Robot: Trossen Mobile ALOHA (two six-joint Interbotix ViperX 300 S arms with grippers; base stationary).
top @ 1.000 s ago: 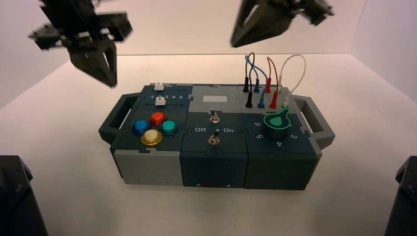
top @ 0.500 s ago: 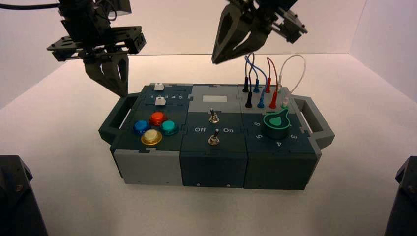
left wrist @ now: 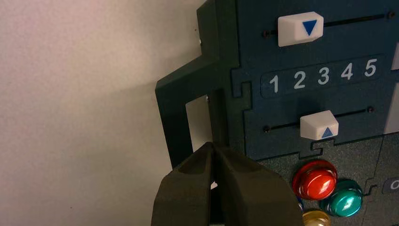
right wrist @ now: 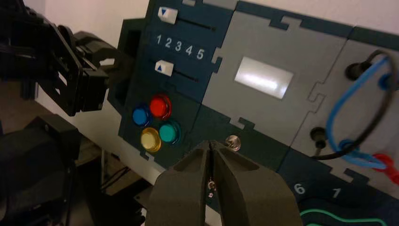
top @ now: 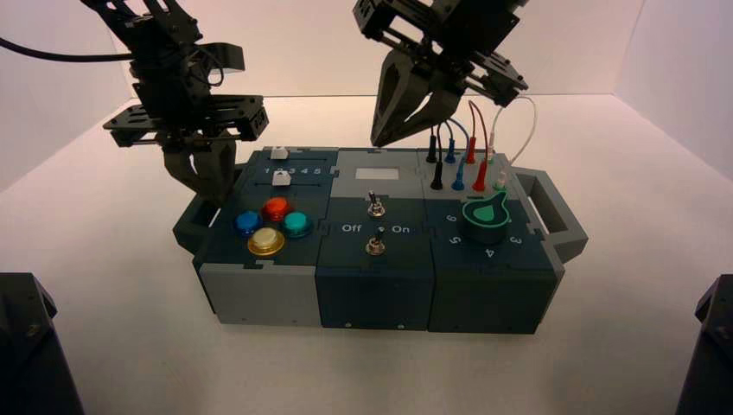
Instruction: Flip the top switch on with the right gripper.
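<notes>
The top switch (top: pixel 375 206) is a tiny silver toggle on the box's dark middle panel, just behind the "Off / On" lettering, with a like switch (top: pixel 375 244) in front of it. My right gripper (top: pixel 381 138) hangs shut above the grey panel at the back of the box, behind the top switch and apart from it. In the right wrist view its closed tips (right wrist: pixel 210 144) sit just beside the top switch (right wrist: pixel 232 142). My left gripper (top: pixel 207 192) is shut, tips down over the box's left handle (left wrist: pixel 175 122), holding nothing (left wrist: pixel 214 147).
Several coloured round buttons (top: pixel 270 223) sit front left, two white sliders (top: pixel 280 166) behind them. A green rotary knob (top: pixel 486 218) and looped wires (top: pixel 458 143) stand close on the right of the right gripper. A pale display window (right wrist: pixel 263 77) lies under it.
Both arms have come down toward the box. The right gripper swung from high at the back to just above the grey rear panel. The left gripper dropped to the left handle.
</notes>
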